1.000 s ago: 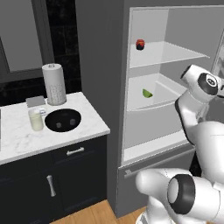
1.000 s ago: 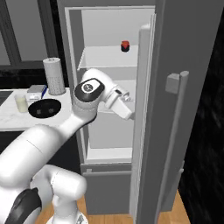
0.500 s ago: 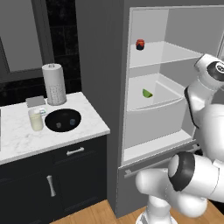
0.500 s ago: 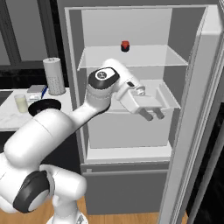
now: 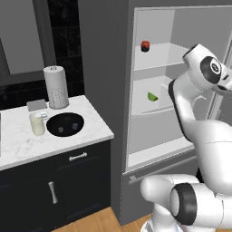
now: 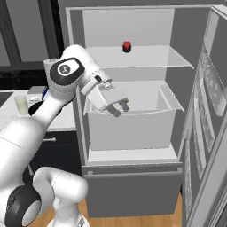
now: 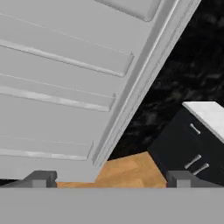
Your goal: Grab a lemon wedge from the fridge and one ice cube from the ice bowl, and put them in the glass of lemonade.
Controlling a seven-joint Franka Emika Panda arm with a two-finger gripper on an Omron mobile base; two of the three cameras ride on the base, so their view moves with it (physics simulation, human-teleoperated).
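The fridge stands open, its door swung far out to the right. In the white bin lies the small yellow-green lemon wedge. My gripper hovers in front of the white bin, open and holding nothing. Through the hand camera the gripper faces the door's inner racks, its fingertips spread wide. On the marble counter, the glass of lemonade stands just left of the black ice bowl.
A small red-and-dark round item sits on the fridge's top shelf. A paper towel roll stands behind the bowl. Dark cabinets lie under the counter. Wooden floor shows below the door.
The fridge door has swung from partly open to wide open. My hand has come away from the door and moved back left in front of the bin.
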